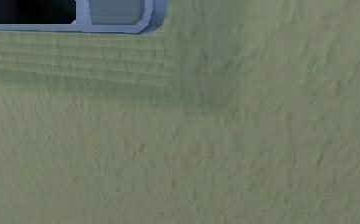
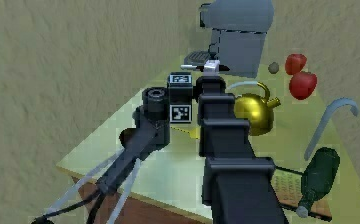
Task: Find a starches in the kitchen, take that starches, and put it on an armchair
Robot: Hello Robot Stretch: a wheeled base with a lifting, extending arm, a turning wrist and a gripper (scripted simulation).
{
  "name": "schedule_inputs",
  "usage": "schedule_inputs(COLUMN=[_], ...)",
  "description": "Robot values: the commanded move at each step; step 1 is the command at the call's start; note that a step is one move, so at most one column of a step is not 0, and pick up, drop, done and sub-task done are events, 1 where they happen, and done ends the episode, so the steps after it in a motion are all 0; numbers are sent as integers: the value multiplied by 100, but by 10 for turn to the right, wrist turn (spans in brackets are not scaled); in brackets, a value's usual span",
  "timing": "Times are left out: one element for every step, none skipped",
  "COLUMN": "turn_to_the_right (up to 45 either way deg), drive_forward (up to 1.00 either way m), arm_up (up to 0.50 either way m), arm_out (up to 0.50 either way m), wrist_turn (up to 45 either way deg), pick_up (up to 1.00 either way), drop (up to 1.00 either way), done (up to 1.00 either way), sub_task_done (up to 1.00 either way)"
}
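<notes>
My gripper reaches down to the arm side view's lower left from its dark body, beside the two white marker squares. Only the bare pale countertop and the wall lie behind its thin fingers, so it holds nothing. A small grey-brown blob sits far back on the counter, next to two red round things. I cannot tell what the blob is.
A golden kettle stands just right of the arm. Behind it is a grey coffee machine. A green bottle and a curved grey faucet are at the right. The forward view shows a green wall and a window frame.
</notes>
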Motion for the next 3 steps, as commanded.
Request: schedule_inputs(turn_to_the_right=[0,0,0], drive_forward=[0,0,0], arm_up=[0,0,0], arm_out=[0,0,0], wrist_turn=[450,450,210], pick_up=[0,0,0], drop=[0,0,0], done=[0,0,0], sub_task_done=[0,0,0])
